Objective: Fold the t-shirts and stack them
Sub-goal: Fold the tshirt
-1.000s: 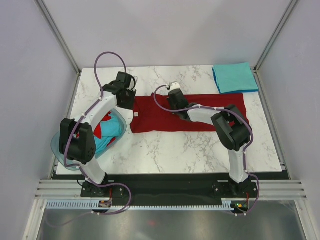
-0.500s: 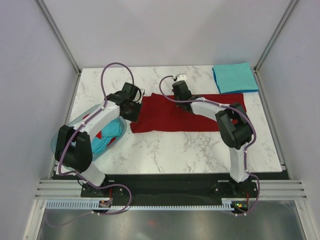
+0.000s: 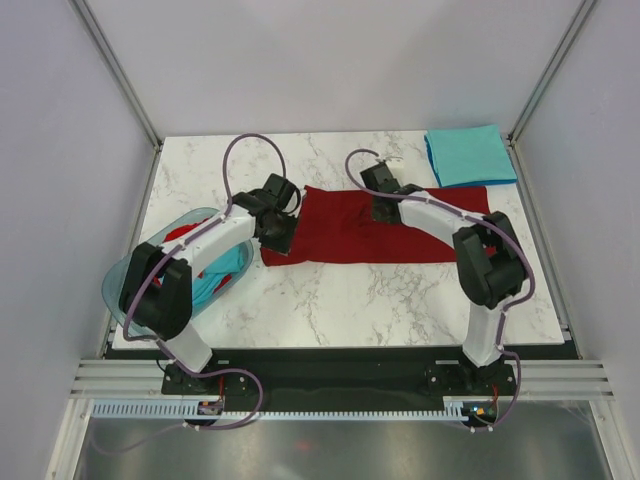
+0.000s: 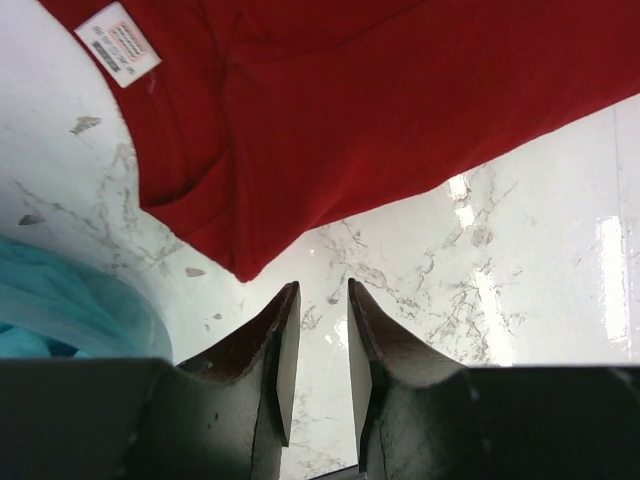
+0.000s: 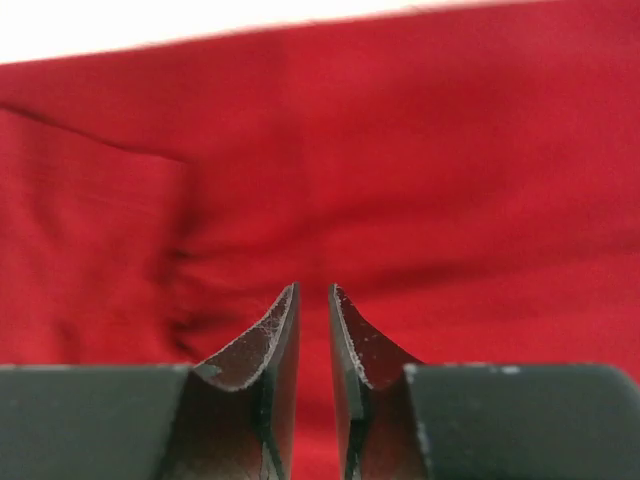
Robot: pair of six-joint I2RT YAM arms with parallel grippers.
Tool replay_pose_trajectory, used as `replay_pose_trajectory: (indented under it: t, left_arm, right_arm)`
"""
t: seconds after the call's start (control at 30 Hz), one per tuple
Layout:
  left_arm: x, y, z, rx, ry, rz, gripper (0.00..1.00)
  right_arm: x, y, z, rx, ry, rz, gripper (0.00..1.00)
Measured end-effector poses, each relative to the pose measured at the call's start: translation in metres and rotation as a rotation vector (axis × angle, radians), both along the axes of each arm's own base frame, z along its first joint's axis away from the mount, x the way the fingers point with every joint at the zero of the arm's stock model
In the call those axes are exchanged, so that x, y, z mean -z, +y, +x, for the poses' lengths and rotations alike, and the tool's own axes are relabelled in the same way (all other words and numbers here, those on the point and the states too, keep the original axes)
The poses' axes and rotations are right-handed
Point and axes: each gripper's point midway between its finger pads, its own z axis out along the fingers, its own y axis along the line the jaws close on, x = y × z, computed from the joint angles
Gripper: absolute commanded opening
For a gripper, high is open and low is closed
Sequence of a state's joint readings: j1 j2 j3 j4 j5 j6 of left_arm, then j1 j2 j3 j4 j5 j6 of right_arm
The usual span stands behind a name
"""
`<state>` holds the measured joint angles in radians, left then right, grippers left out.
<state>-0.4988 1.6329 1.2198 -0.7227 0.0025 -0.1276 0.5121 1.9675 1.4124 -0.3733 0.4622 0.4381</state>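
A dark red t-shirt [image 3: 420, 238] lies folded into a long strip across the marble table. My left gripper [image 3: 278, 234] hovers at the shirt's left end. In the left wrist view its jaws [image 4: 322, 285] stand a narrow gap apart with only marble between them, just short of the shirt's corner [image 4: 400, 110] and its white neck label [image 4: 118, 42]. My right gripper [image 3: 381, 208] is over the shirt's far edge. In the right wrist view its jaws [image 5: 312, 288] stand narrowly apart, empty, above the red cloth [image 5: 420, 150]. A folded teal t-shirt [image 3: 468, 154] lies at the back right.
A translucent blue-green basin [image 3: 128, 292] stands at the table's left edge with a teal shirt [image 3: 215, 278] and a red one [image 3: 180, 235] inside. Its rim and teal cloth show in the left wrist view [image 4: 60, 310]. Bare marble runs along the front.
The left gripper has swung right and nearer, from the shirt's back-left corner to its left end. The right gripper has moved right along the far edge. The shirt's left end lies as before.
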Motion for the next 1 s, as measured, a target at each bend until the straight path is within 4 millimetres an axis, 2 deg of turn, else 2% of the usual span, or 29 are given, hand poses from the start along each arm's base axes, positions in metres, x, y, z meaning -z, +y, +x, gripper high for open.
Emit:
replay_pose_trajectory:
  t: [0.17,0.27,0.47,0.57,0.8,1.0]
  left_arm:
    - [0.020,-0.006,-0.007,0.002,0.042,0.046,0.32]
    - [0.030,-0.006,-0.009,-0.006,0.052,0.079,0.31]
    - [0.057,0.005,-0.008,-0.047,0.083,0.168,0.31]
    - [0.074,0.017,-0.012,-0.066,0.105,0.235,0.31]
    - [0.073,0.025,-0.010,-0.095,0.060,0.272,0.31]
    - [0.068,0.033,-0.017,-0.103,0.067,0.298,0.33]
  right_arm:
    - [0.003,-0.066,-0.043,0.169,0.076,0.035,0.24]
    - [0.014,-0.107,-0.060,0.269,0.121,0.030,0.23]
    - [0.044,-0.158,-0.091,0.393,0.227,0.009,0.22]
    - [0.046,-0.174,-0.091,0.438,0.221,0.027,0.22]
    - [0.046,-0.205,-0.097,0.524,0.187,0.050,0.23]
    - [0.043,-0.209,-0.115,0.516,0.202,0.057,0.28]
